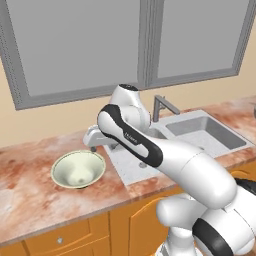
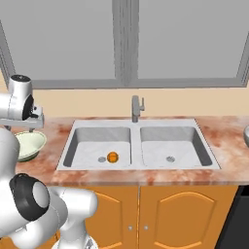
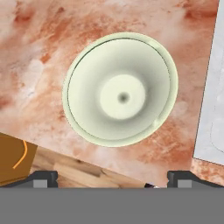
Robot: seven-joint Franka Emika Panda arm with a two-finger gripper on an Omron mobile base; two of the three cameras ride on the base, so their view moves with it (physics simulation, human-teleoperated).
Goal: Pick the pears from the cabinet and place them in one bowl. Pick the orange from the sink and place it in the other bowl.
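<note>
1. One cream bowl (image 3: 120,89), round and smooth, in the middle of the hand view; nothing inside it.
2. One orange (image 2: 112,156), small and bright, in the left basin of the sink (image 2: 138,127), just right of that basin's drain, near the middle of the right base view.
3. Two basins in the sink, two round drains, one grey faucet (image 2: 136,108) standing behind the strip between them.
4. One end effector (image 3: 112,177), spread wide, holding nothing; two dark tips at the bottom of the hand view, far apart.
5. Bowl on the reddish table (image 1: 30,175), at the lower left of the left base view, just left of the sink's pale edge.
6. Bare table all around the bowl; front edge of the table close below it in the hand view, with wood floor past the edge.
7. Sink rim along the right side of the hand view, near the bowl but not touching.
8. Bowl straight ahead of the end effector, between the two tips' lines, well apart from them.
9. Orange off to the right in the sink, well apart from the bowl and the end effector.
</note>
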